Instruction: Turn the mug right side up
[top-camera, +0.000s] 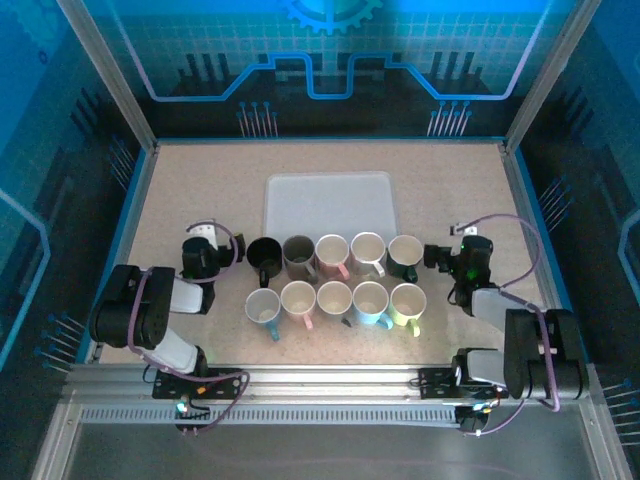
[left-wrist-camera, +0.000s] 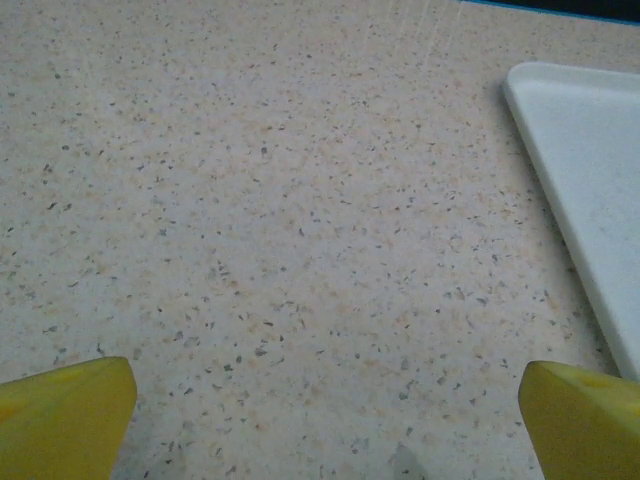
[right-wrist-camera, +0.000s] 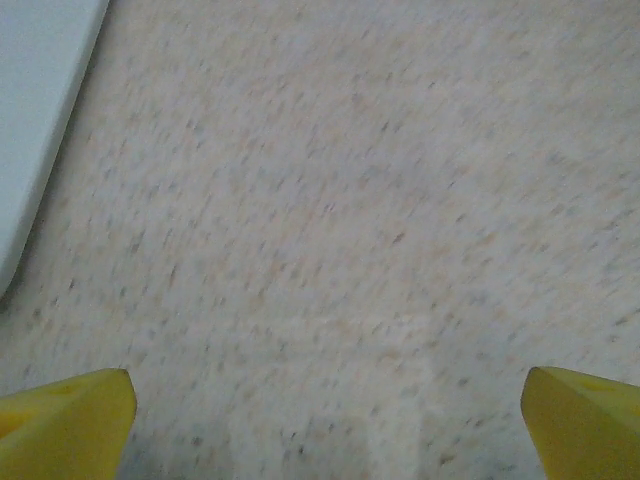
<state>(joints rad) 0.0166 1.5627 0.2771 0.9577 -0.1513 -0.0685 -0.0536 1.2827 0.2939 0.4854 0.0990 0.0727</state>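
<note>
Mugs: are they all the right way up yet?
Done: most of the ten ceramic mugs in two rows show open mouths, so look upright; the black mug is too dark to judge. In hand: nothing, both jaws open and empty. Left: perhaps that one.

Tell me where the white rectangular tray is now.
In the top view, the white rectangular tray lies centred on the speckled table, directly behind the back row of five mugs.
</note>
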